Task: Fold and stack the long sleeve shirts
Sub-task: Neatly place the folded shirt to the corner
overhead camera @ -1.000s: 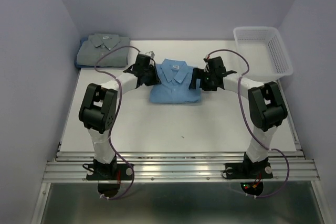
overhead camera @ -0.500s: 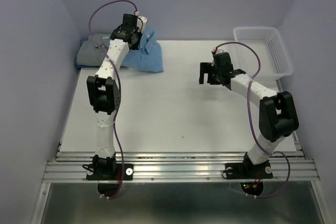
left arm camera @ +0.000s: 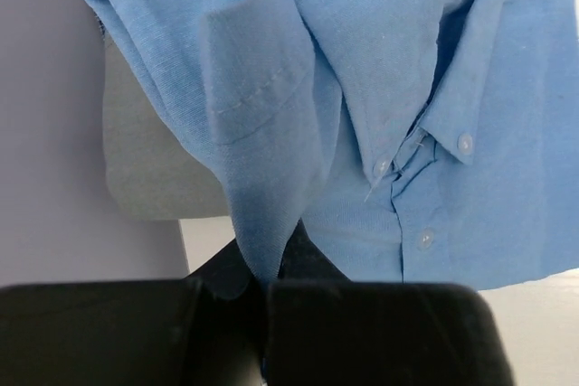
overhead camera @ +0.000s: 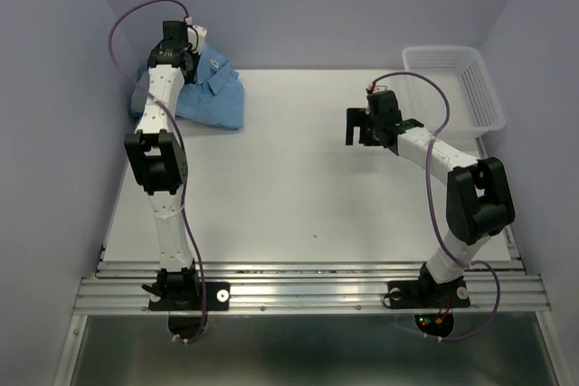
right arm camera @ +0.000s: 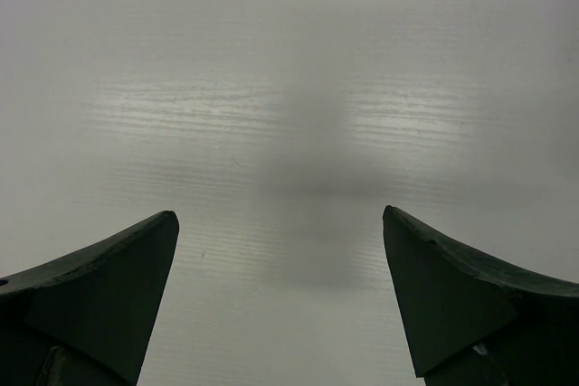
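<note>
Fold of blue shirt (left arm camera: pixel 493 169) pinched in left pincer (left arm camera: pixel 264 288); right pincer (right arm camera: pixel 280 255) spread over table (right arm camera: pixel 289 70).

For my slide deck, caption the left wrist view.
Left pincer shut on a fold of the sky-blue button-up shirt, grey shirt showing behind.

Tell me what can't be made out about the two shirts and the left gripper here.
- Grey-green shirt: mostly covered by the blue shirt in the top and left wrist views; its fold is unreadable.
- Left gripper: fingertips buried in blue cloth, left wrist view.
- Blue shirt: top view, the left arm crosses it; touching or hanging above the grey-green one, cannot tell.
</note>
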Robot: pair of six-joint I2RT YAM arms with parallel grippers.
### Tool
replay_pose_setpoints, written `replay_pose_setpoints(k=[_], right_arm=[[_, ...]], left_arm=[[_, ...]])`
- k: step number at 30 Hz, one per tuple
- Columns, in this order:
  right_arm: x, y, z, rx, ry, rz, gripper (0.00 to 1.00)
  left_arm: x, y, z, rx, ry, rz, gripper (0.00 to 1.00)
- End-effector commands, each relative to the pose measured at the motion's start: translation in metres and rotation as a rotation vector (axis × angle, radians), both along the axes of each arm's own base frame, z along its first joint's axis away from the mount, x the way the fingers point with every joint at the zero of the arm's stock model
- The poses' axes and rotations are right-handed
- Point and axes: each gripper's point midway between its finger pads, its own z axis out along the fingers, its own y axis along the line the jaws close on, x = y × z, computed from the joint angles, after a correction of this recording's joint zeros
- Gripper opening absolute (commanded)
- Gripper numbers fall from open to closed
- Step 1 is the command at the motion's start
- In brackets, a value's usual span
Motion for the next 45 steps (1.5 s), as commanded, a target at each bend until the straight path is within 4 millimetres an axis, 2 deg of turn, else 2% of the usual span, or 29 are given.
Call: replay_pose_setpoints(k=[1,6,11,14,17,21,23,26,31,34,35,37,41,43,45], right_arm=[[0.011,-0.004,0.013,-0.017,-0.033,-0.01,1.0],[0.01,0.002,0.016,0.01,-0.039,0.013,1.0],[0.008,0.006,0.016,0.03,-0.044,0.026,1.0],[0.007,0.007,0.014,0.039,-0.039,0.032,1.0],[0.005,0.013,0.014,0.061,-0.03,0.056,1.0],[0.006,0.011,0.012,0.052,-0.029,0.051,1.0],[0.005,0.009,0.011,0.041,-0.026,0.043,1.0],[0.006,0.003,0.009,0.013,-0.019,0.018,1.0],[0.007,-0.006,0.007,-0.032,-0.005,-0.013,1.0],[0.006,-0.008,0.007,-0.042,0.003,-0.019,1.0],[0.006,-0.009,0.007,-0.045,0.006,-0.021,1.0],[0.005,-0.011,0.004,-0.058,0.015,-0.03,1.0],[0.002,-0.015,0.002,-0.073,0.031,-0.04,1.0],[0.002,-0.016,0.001,-0.077,0.036,-0.046,1.0],[0.001,-0.016,-0.002,-0.08,0.046,-0.048,1.0]], left_arm=[[0.001,-0.015,0.111,-0.041,-0.254,-0.075,0.0],[-0.017,-0.039,0.148,-0.116,-0.31,-0.192,0.0],[-0.032,-0.042,0.179,-0.121,-0.368,-0.213,0.0],[-0.04,-0.041,0.189,-0.108,-0.386,-0.216,0.0],[-0.038,-0.04,0.179,-0.102,-0.368,-0.212,0.0],[-0.025,-0.031,0.148,-0.078,-0.305,-0.166,0.0],[-0.018,-0.015,0.14,-0.093,-0.297,-0.135,0.0],[0.004,-0.001,0.116,-0.144,-0.278,-0.094,0.0],[0.03,0.025,0.091,-0.22,-0.301,-0.014,0.0],[0.048,0.049,0.082,-0.274,-0.352,0.063,0.0],[0.053,0.066,0.07,-0.297,-0.355,0.109,0.0],[0.061,0.081,0.073,-0.366,-0.405,0.168,0.0],[0.067,0.115,0.056,-0.406,-0.432,0.252,0.0],[0.07,0.125,0.049,-0.418,-0.438,0.269,0.0],[0.075,0.124,0.054,-0.448,-0.467,0.251,0.0]])
